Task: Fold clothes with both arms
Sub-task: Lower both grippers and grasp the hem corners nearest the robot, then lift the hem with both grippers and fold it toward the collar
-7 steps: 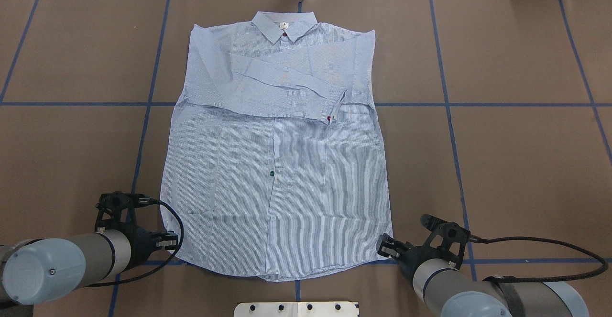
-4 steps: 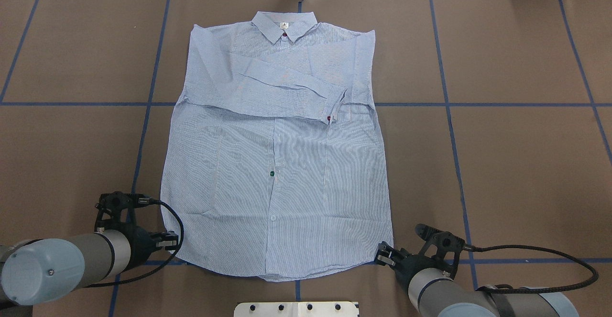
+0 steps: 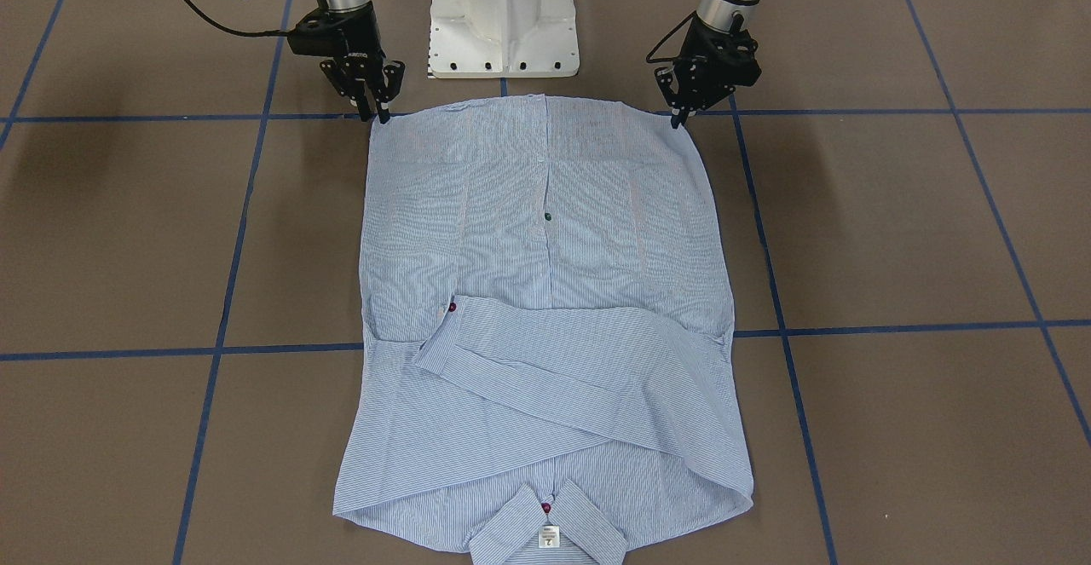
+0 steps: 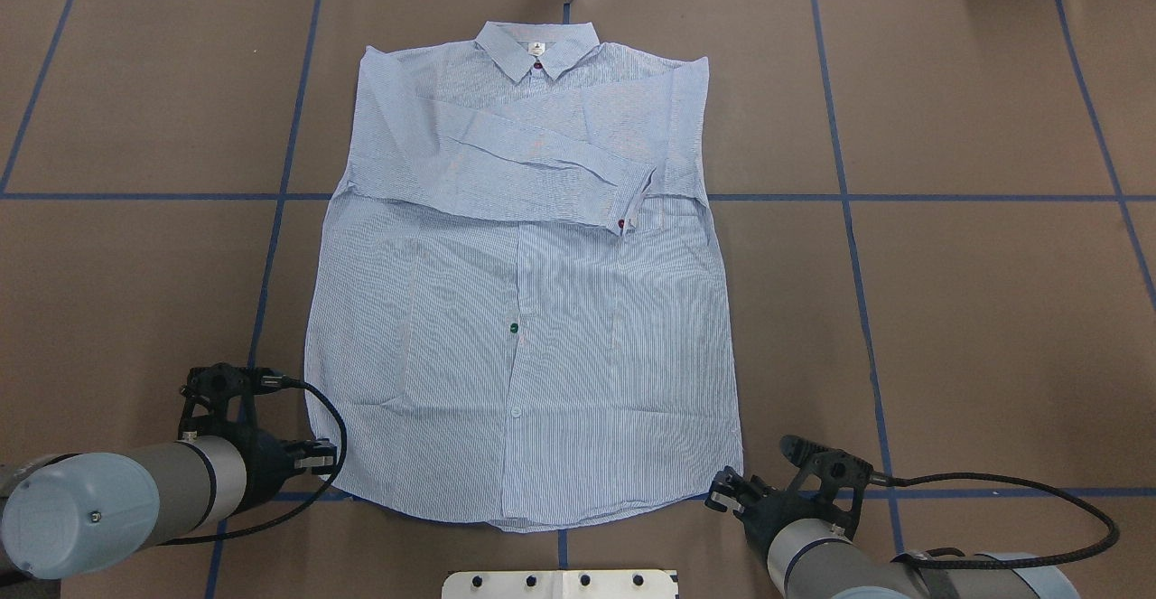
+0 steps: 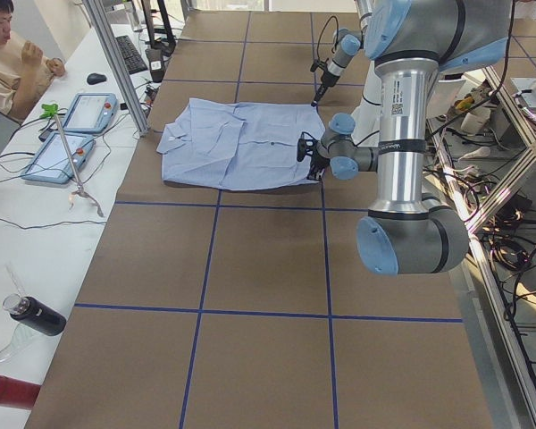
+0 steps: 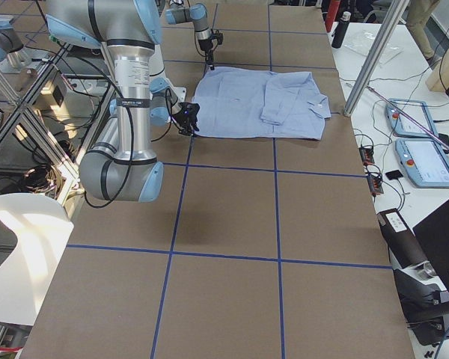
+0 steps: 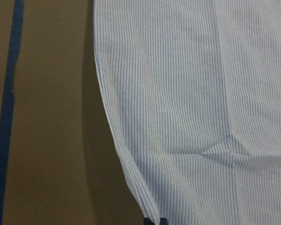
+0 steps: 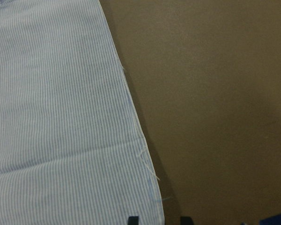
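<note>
Shirt (image 4: 519,310) flat at desk (image 4: 948,310) centre. Left end effector (image 4: 318,460) appears pinched on the lower-left hem corner. Right end effector (image 4: 720,491), fingers apart, straddles the lower-right corner. It should close fully before both lift evenly.

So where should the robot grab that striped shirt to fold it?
Probably by its two hem corners nearest the robot, one per hand, coming from the outer sides. The shirt lies flat, sleeves folded across the chest, so those corners are clear; the left hand already pinches one and the right hand straddles the other.
</note>
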### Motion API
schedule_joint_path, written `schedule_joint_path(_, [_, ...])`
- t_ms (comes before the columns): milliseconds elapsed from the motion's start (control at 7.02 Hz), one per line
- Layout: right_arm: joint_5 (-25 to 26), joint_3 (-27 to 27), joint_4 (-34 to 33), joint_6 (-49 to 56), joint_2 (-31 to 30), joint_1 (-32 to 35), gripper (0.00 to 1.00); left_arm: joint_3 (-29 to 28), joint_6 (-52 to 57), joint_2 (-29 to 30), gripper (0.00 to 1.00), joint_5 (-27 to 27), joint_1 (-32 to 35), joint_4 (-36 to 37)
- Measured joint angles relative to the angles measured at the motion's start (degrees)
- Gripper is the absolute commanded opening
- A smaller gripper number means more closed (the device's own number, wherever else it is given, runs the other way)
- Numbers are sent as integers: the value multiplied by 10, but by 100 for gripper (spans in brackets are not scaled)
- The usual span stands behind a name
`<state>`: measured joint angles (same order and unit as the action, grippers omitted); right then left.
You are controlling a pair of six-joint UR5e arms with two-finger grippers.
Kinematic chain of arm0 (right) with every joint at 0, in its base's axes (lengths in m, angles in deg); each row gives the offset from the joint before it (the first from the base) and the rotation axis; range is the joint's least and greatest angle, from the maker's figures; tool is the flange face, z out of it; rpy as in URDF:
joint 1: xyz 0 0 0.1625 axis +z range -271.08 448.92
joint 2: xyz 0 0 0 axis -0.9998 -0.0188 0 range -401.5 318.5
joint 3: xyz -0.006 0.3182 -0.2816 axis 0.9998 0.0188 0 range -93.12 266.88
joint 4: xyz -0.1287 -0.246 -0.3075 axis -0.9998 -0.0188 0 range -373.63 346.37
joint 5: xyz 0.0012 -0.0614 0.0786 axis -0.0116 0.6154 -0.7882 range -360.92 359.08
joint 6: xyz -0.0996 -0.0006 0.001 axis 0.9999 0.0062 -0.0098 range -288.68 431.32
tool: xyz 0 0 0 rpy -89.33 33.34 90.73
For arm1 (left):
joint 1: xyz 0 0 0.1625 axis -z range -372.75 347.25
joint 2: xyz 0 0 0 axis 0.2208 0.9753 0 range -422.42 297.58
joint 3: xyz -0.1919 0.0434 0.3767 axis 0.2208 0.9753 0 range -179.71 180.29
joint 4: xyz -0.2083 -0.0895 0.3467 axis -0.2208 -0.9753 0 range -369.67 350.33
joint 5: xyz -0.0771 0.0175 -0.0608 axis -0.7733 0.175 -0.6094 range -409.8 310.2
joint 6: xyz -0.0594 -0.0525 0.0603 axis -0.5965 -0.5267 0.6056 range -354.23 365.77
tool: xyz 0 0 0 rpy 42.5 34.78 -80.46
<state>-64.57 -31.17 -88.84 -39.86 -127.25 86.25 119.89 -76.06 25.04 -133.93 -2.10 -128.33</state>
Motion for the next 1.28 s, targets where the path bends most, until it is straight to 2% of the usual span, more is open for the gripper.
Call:
schedule_joint_path(142, [0, 2, -1, 0, 4, 0, 26, 0, 0, 0, 0, 0, 0, 0])
schedule_joint_path(427, [0, 9, -5, 0, 13, 0, 1, 0, 0, 1, 0, 0, 0, 0])
schedule_joint_path(855, [0, 8, -6, 0, 14, 5, 0, 17, 0, 0, 0, -2, 0, 2])
schedule_joint_path(997, [-1, -16, -9, 1, 5, 8, 0, 33, 2, -1, 0, -4, 0, 4])
schedule_joint_path(1282, [-16, -141, -71, 1, -38, 12, 0, 101, 5, -4, 0, -29, 1, 42])
